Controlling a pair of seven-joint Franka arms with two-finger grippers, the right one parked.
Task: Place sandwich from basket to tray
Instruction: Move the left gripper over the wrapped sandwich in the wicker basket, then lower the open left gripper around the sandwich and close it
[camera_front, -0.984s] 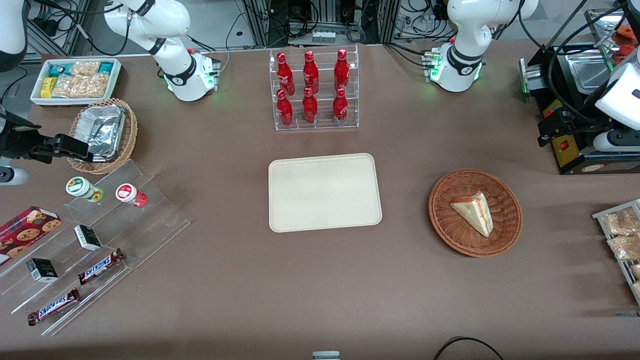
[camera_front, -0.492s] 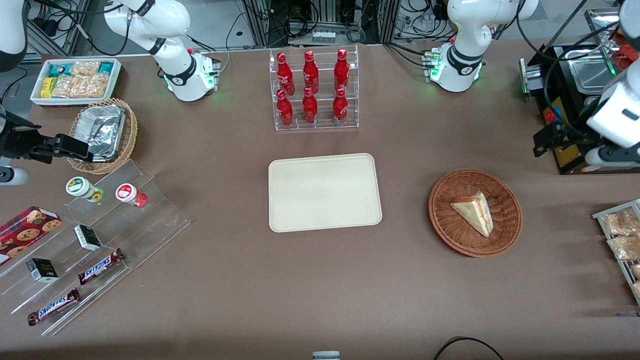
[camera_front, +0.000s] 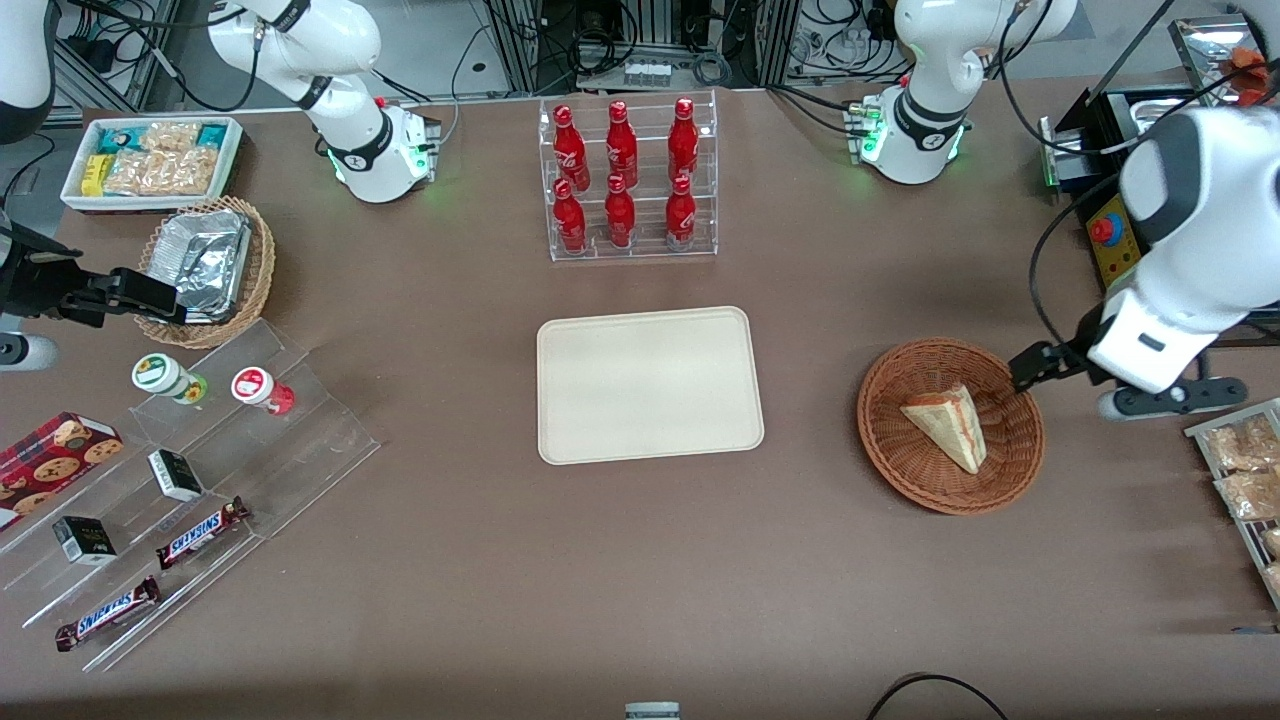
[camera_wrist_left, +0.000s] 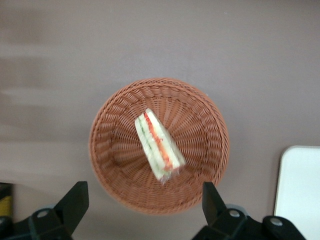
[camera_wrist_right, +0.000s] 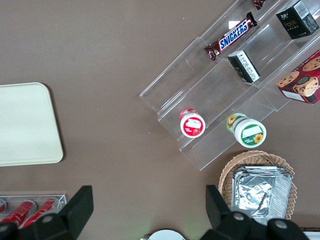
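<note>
- While the sandwich (camera_front: 946, 425) lies in the reddish-brown wicker basket (camera_front: 893, 441), I read my claw (camera_wrist_left: 145, 200) as spread wide, gripping nothing.
- From the front camera, I see the claw (camera_front: 1030, 368) hovering over the basket's rim at about 2 o'clock.
- My wrist camera shows the wedge tilted, red and green filling up.
- On the table, the cream tray (camera_front: 648, 384) sits well apart at the basket's 9 o'clock.
</note>
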